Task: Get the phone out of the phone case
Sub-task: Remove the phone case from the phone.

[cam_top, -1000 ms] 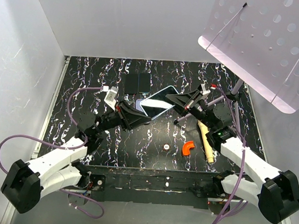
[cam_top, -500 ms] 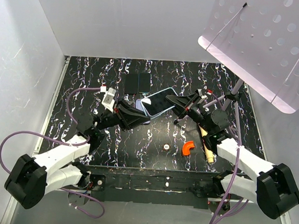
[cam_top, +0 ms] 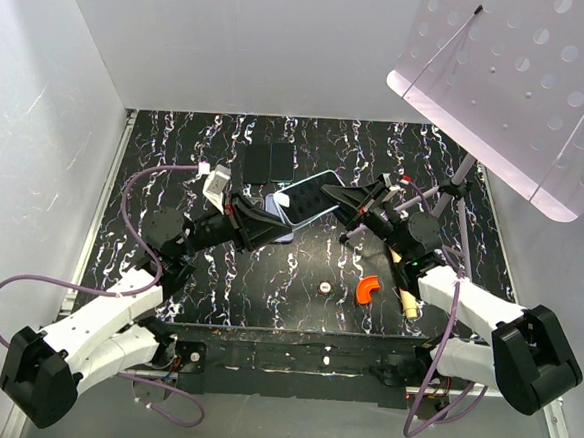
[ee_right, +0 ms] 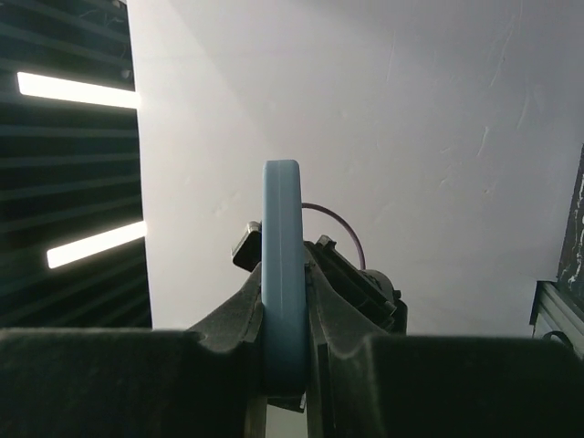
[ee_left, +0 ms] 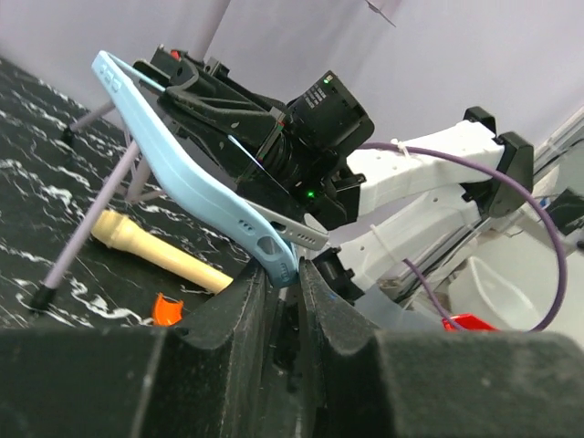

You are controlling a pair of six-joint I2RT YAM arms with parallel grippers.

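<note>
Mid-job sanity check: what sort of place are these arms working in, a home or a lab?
Most likely a lab robot cell, not a home: plain white walls box in a black marbled table, and a perforated panel on thin rods stands at the right.

No words, numbers, brand marks, labels or signs can be read in any of the three views. The case (ee_left: 187, 178) shows no print that can be made out.
</note>
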